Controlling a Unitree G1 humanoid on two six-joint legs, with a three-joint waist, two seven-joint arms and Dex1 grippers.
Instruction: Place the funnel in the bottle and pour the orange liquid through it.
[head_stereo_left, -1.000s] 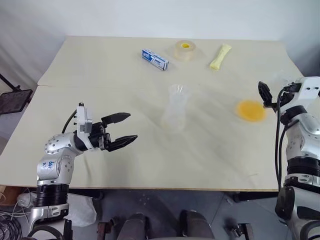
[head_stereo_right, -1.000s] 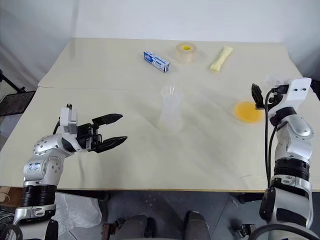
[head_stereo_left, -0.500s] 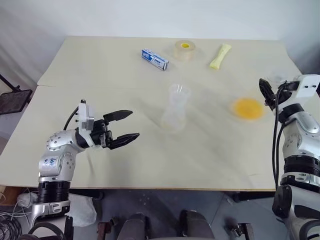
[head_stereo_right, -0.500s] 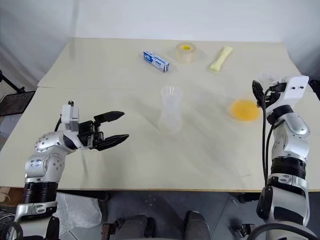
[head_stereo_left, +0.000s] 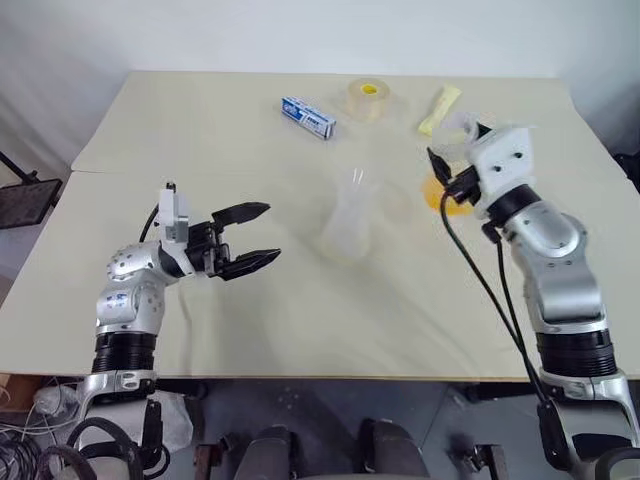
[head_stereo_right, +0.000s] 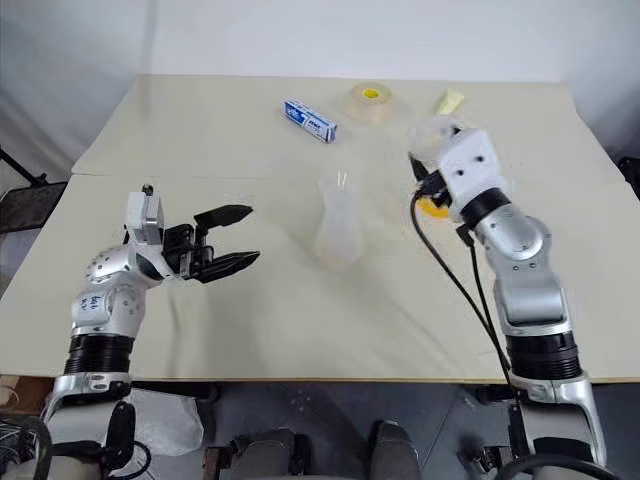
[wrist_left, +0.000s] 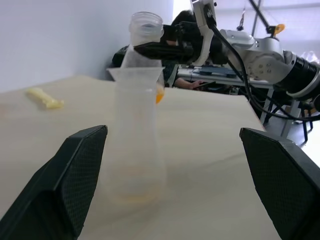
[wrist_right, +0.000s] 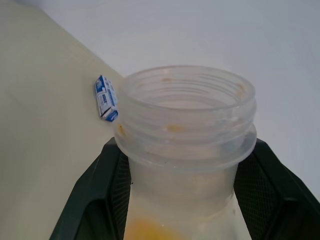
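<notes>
1. Head cam: my left end effector (head_stereo_left: 268, 233) is wide open, near the bottle (head_stereo_left: 348, 228) standing mid-surface (head_stereo_left: 200, 140).
2. Left wrist: the funnel (wrist_left: 136, 74) sits on the bottle's neck.
3. Right wrist: my right end effector (head_stereo_left: 448, 178) is clamped on a clear threaded container (wrist_right: 187, 125) holding the orange liquid (wrist_right: 145, 230).

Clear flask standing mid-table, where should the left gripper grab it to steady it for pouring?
Probably around the upper body just under the flared rim, where it is narrower than the wide base. Come in level from the robot's left: the flask stands upright, the open left gripper faces it side-on, and the right gripper, shut on the container of orange liquid, is on the other side.
</notes>
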